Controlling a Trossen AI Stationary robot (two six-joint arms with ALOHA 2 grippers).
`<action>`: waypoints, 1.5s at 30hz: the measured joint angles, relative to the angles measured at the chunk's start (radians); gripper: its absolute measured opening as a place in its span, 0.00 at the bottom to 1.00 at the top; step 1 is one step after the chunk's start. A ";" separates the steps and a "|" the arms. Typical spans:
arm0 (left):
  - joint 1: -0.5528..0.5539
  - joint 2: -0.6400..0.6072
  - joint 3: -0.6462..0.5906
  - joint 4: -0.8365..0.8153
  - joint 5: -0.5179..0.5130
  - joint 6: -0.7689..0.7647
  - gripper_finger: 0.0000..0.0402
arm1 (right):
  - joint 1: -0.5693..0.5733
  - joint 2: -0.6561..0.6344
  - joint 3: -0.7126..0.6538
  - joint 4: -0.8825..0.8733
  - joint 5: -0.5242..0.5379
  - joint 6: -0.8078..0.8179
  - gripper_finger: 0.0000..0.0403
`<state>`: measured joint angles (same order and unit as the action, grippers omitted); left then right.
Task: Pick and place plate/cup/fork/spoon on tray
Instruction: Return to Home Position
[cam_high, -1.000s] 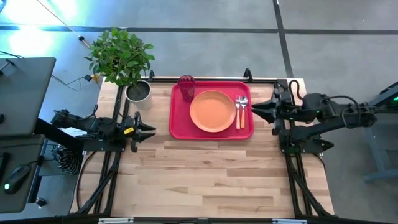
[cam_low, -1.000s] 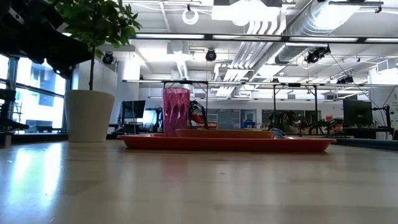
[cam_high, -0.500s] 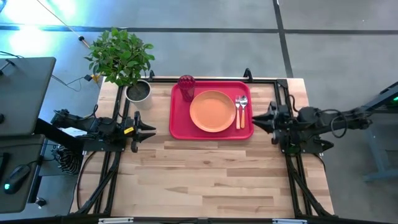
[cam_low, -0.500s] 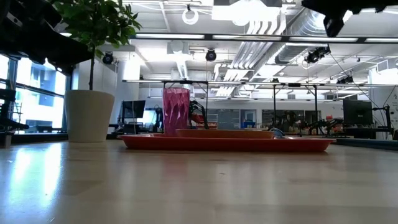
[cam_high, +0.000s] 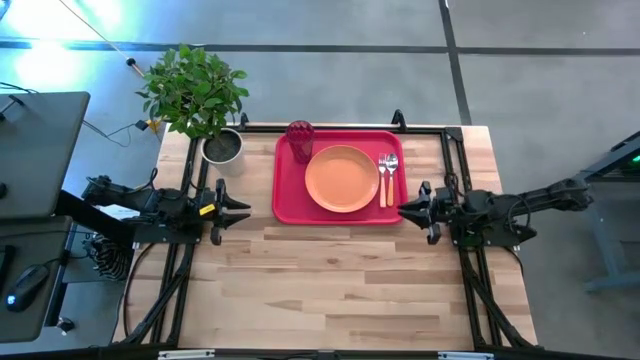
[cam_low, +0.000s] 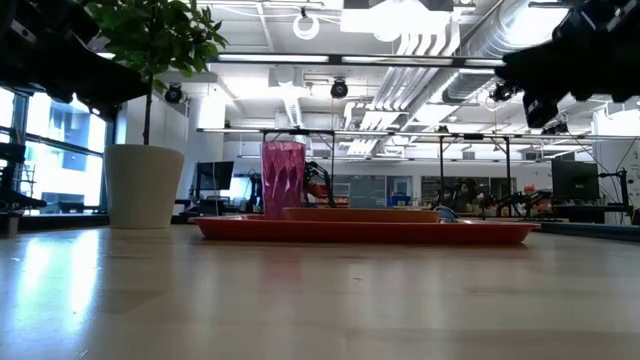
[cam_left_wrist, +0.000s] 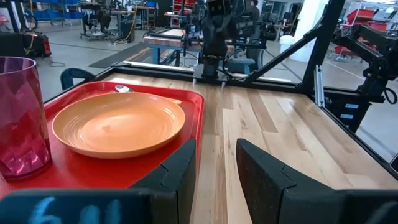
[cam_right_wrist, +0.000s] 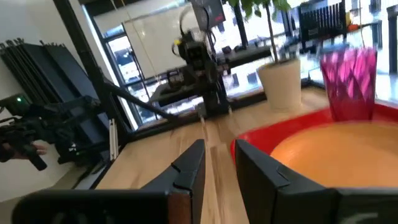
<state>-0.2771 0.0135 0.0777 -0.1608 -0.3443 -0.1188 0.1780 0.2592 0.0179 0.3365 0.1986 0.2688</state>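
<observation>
Wooden table (cam_high: 330, 280) carries a potted plant (cam_high: 200, 95) beside the tray (cam_high: 290, 190).

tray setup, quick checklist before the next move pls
1. Plate lies flat on the tray: ok.
2. Cup stands upright in the tray's corner nearest the plant pot: ok.
3. Fork and spoon lie side by side on the tray beside the plate: ok.
4. Left claw empty, apart from the tray: ok.
5. Right claw empty, though close to the tray's corner: ok, watch clearance.
6. Right claw's height above the table: cannot tell.
</observation>
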 joint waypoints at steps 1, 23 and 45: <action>0.000 0.000 0.001 0.000 0.000 0.000 0.26 | 0.000 0.000 -0.008 -0.010 0.001 0.010 0.19; 0.000 0.000 0.001 0.000 0.000 0.000 0.26 | 0.000 0.003 -0.008 -0.289 -0.002 0.019 0.19; 0.000 0.000 0.001 0.000 0.000 0.000 0.26 | 0.000 0.002 -0.009 -0.289 -0.005 0.019 0.19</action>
<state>-0.2771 0.0136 0.0784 -0.1606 -0.3443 -0.1192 0.1777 0.2615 0.0090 0.0475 0.1940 0.2874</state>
